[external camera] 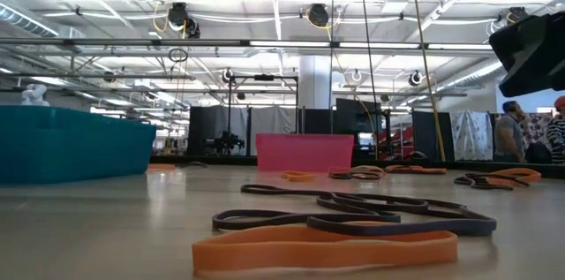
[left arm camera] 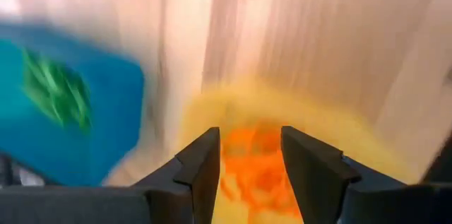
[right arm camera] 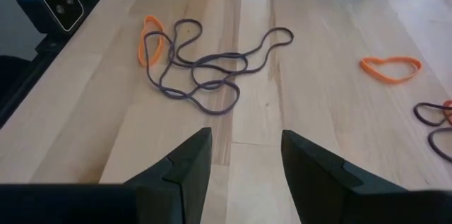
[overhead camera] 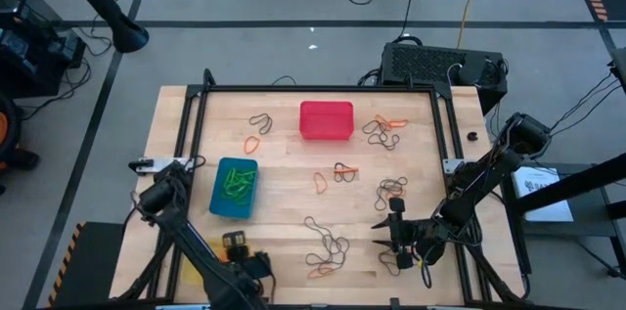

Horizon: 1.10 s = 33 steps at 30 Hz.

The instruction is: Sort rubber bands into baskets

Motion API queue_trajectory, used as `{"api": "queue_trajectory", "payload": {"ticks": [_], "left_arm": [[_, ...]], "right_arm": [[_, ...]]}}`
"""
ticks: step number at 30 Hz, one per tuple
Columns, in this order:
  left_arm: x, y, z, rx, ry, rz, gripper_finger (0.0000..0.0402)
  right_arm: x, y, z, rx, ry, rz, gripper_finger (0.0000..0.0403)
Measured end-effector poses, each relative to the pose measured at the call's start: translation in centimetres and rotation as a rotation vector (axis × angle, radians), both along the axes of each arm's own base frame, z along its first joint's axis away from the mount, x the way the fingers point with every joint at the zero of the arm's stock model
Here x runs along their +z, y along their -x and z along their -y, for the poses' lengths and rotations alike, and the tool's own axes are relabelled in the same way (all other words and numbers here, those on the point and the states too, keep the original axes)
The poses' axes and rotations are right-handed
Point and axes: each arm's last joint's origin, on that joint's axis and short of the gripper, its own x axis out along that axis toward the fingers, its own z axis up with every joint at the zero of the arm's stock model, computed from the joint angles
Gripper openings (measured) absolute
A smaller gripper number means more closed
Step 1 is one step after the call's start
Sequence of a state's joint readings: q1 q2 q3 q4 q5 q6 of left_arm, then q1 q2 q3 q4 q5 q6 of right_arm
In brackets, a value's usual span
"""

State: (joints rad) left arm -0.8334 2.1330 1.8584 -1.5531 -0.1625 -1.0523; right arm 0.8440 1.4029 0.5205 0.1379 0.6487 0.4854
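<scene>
Table [overhead camera: 284,202] of pale wood fills my overhead feed, framed by dark rails, with both arms reaching in from its left and right sides. The blue basket [overhead camera: 235,188] sits toward the left side with green bands [overhead camera: 237,183] heaped inside; the red basket [overhead camera: 326,120] stands near the far edge, and from above I cannot see anything in it. The yellow basket [left arm camera: 332,136] is almost wholly hidden overhead beneath the left arm at the near left corner. I make it out more fully in the left wrist view, badly smeared, as a yellow rim around an orange mass [left arm camera: 254,174] that I take for orange bands, though no single loop can be told apart.

The left hand [left arm camera: 248,171] hangs just above that basket, fingers [left arm camera: 201,171] apart and nothing between them; overhead it is hard to pick out from the arm's own bulk. The right hand [overhead camera: 389,232] hovers over the near right part of the table, fingers [right arm camera: 187,167] spread, empty, pointing toward a tangle of dark loops [right arm camera: 205,68] with one orange band [right arm camera: 152,40] touching it.

Loose rubber bands [overhead camera: 328,246], dark and orange, lie scattered across the middle and right of the table, many overlapping so I cannot count them. At table height an orange band [external camera: 325,249] and dark ones [external camera: 353,214] loom close, and people at the right edge of that view are cut off by the frame.
</scene>
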Motion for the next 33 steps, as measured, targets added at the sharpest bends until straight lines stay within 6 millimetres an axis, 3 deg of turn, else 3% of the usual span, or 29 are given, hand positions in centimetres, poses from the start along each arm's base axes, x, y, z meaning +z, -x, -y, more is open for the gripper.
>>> {"api": "queue_trajectory", "payload": {"ticks": [5,8,10,13,19,23,28,33], "left_arm": [[3.4,-2.7,-0.4,-0.141,-0.135,0.343,0.0159],[4.8,-4.6,-0.3,-0.250,-0.417,0.703,0.0159],[5.2,-5.9,-0.3,-0.232,-0.612,0.922,0.0159],[5.0,-7.8,-1.6,-0.187,-0.727,0.978,0.0159],[3.4,-13.1,-9.6,-0.047,-0.530,0.734,0.0159],[1.9,-16.5,-14.9,-0.084,-0.390,0.630,0.0159],[0.2,-20.6,-21.3,-0.230,-0.047,0.750,0.0159],[-0.9,-22.0,-27.6,-0.176,0.007,0.914,0.0159]], "right_arm": [[0.0,0.0,0.0,0.000,-0.005,0.005,0.0165],[0.1,0.0,0.0,-0.001,-0.006,0.006,0.0165],[0.1,0.0,0.0,-0.003,0.001,0.010,0.0165],[0.1,0.0,0.0,-0.002,0.001,0.012,0.0164],[0.7,0.4,0.5,-0.014,0.016,0.003,0.0164],[1.7,1.0,1.7,-0.049,0.079,0.000,0.0164],[3.1,2.2,4.0,-0.087,0.149,-0.044,0.0164],[3.5,3.7,5.9,-0.158,0.137,-0.088,0.0164]]}}
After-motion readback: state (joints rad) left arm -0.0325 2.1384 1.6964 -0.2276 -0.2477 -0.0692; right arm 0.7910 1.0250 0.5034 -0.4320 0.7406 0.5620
